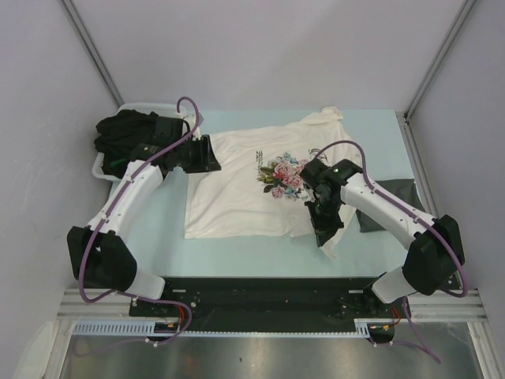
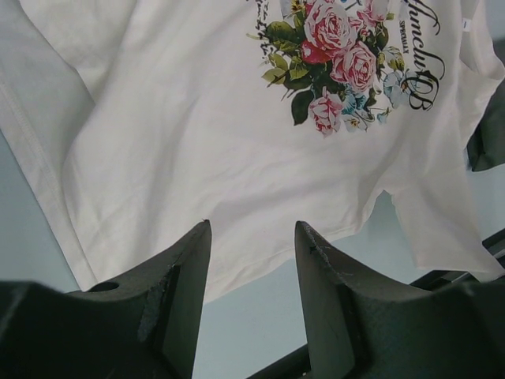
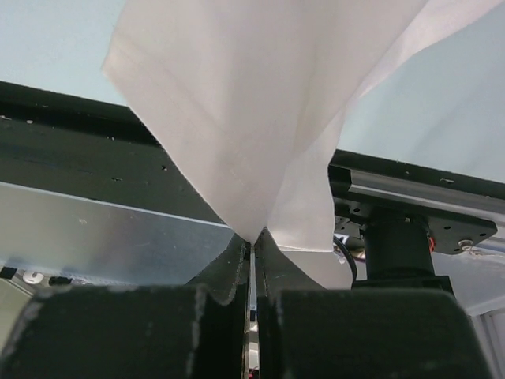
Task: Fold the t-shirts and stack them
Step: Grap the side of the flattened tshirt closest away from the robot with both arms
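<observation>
Though spread mostly flat and print up over the middle of the pale table (image 1: 237, 249), raised at its near right corner in the right gripper (image 1: 323, 233): so with the cream-white t-shirt (image 1: 237, 189). Pinched there between fingers (image 3: 225, 276) closed almost completely, with only a hairline slit between the jaws. Gathered to a point at the tips, then fanning upward in two cream folds across the right wrist view, above the black rail at the table's near edge.

Parted to a moderate gap at the left gripper (image 1: 207, 155), and holding nothing. Poised at the far left edge of the same shirt in the top view. From the left wrist camera, both dark fingers (image 2: 181, 276) seen over the shirt's edge, with cloth and bare table showing through the gap. Held well above the cloth, not touching it.

Marked at mid-chest with a pink rose print (image 2: 331, 55), flanked by dark script (image 2: 426, 75).

Heaped at the far left in a white tub (image 1: 99, 167), just behind the left gripper: black t-shirts (image 1: 126, 134). Lying on the table at the right, partly under the right arm: a dark grey t-shirt (image 1: 404, 188), close beside the cream one, contact unclear.
</observation>
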`<state>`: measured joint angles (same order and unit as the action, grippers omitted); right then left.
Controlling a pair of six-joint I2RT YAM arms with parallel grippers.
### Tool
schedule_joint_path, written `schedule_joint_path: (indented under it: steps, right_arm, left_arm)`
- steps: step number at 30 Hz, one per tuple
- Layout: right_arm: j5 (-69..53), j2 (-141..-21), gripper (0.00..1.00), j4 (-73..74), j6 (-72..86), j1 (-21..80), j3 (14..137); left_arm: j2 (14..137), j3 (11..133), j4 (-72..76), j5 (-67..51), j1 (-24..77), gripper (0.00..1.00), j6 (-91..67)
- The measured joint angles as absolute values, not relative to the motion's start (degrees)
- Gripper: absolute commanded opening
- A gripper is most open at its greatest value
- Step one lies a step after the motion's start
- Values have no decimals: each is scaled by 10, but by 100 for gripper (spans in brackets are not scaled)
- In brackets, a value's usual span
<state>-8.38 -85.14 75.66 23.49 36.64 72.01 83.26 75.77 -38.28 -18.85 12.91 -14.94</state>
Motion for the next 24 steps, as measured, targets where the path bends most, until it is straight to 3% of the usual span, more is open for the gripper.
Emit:
schedule_joint_path:
  steps: [6,14,24]
  right_arm:
    - [-85,-879,0,761,236,380,720]
    - [-83,-1011,0,723,241,434,706]
    - [-69,-1023,0,709,245,441,702]
  left_arm:
    - [833,758,-382,-194,129,52,-149]
    - [832,758,-383,-197,129,52,-149]
    - [831,758,-383,-197,129,52,-149]
